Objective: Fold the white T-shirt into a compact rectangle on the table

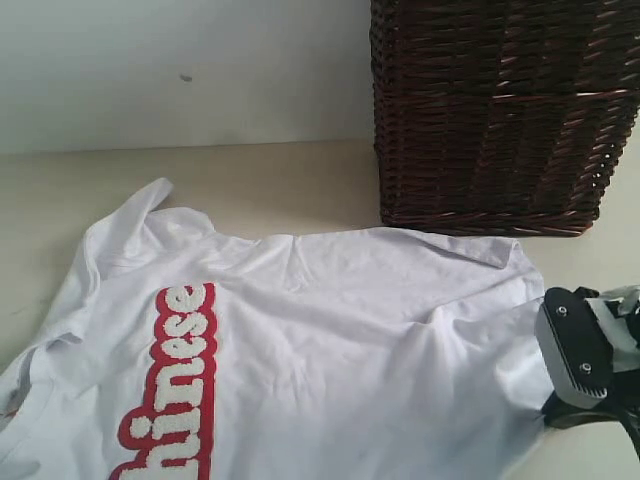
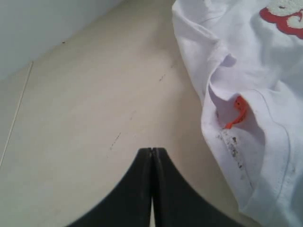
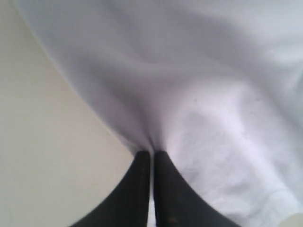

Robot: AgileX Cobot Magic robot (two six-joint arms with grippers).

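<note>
Right gripper [image 3: 151, 152] clamped on white T-shirt [image 1: 330, 330] edge (fabric bunched); left gripper [image 2: 151, 149] jaws together over table [image 2: 94, 94].

There is one white T-shirt [image 1: 340, 330], and it bears one band of fuzzy white lettering outlined in red [image 1: 185, 345]. One small orange-red loop [image 2: 238, 112] shows on the shirt. There is one dark brown wicker basket [image 1: 490, 110] and one pale worktop [image 1: 280, 185], which has a few tiny dark specks. The hands number two: one left hand [image 2: 152, 153] and one right hand [image 3: 152, 156], each with two black fingers. The exterior view shows only one of them.
</note>
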